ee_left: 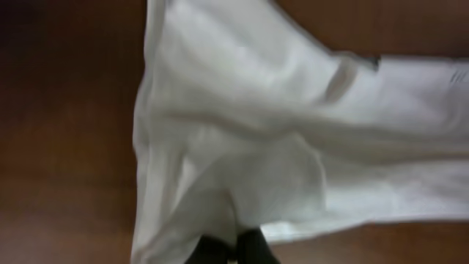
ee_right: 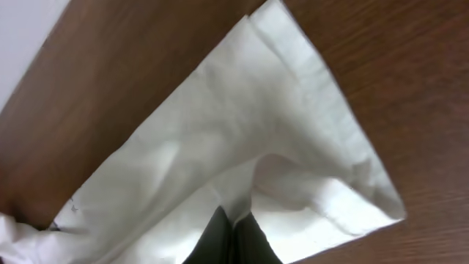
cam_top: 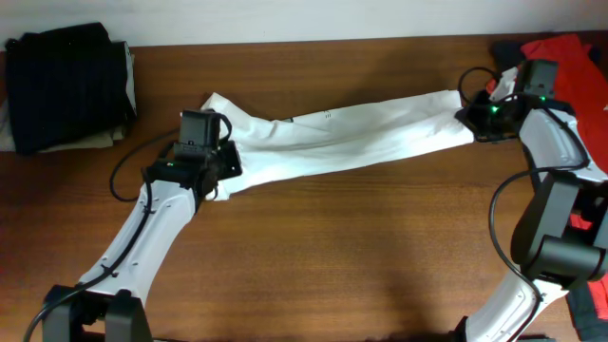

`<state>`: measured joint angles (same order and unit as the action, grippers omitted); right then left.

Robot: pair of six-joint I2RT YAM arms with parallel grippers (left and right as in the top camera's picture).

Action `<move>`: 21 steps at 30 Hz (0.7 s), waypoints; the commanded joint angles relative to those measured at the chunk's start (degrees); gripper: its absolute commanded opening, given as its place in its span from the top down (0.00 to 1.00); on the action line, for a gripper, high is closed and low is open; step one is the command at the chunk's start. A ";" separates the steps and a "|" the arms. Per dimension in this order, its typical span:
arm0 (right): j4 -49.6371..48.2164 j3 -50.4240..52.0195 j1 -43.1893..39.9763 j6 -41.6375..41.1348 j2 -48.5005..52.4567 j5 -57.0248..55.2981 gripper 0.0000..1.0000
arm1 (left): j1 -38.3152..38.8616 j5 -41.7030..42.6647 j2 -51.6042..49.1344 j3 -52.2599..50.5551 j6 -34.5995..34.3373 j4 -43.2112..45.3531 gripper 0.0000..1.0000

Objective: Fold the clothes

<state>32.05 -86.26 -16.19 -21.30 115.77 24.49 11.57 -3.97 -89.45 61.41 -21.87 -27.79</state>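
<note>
Brown wood-grain table [cam_top: 332, 256], matte, with a strip of white wall [cam_top: 285, 19] along the 12 o'clock edge. Folded black clothes [cam_top: 66, 85] sit at the 10 o'clock corner and a red garment [cam_top: 570, 57] at the 2 o'clock corner. The white T-shirt [cam_top: 351, 138] lies across the upper middle of the table, pulled out into a long band. Its long axis runs roughly 8 o'clock to 2 o'clock, with the wider, more wrinkled end toward 8 o'clock and the narrower end toward 2 o'clock. The left gripper [ee_left: 233, 251] has its dark fingers together, pinching a fold at the 8 o'clock end. The right gripper [ee_right: 233, 238] is likewise clamped on cloth at the 2 o'clock end, just short of the red garment. Tiny dark marks [cam_top: 328, 115] near the shirt's upper edge are too small to read; no brand legible in any view.
</note>
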 commanded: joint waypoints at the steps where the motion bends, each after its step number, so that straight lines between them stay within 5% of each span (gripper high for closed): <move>1: -0.11 -0.92 3.23 -1.86 0.00 -8.98 0.96 | -0.24 -1.49 0.52 0.79 0.92 5.42 0.99; 7: -2.38 -0.85 4.96 -6.27 0.00 -16.76 0.96 | -0.24 -4.09 -4.94 0.79 0.94 17.11 0.99; 21: -7.26 -0.63 4.94 -7.72 1.99 -20.68 0.96 | -5.01 -12.81 -15.50 0.79 0.92 19.43 0.99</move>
<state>25.15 -86.26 -11.29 -28.56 116.97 5.78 8.03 -14.48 -102.61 61.63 -21.87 -9.34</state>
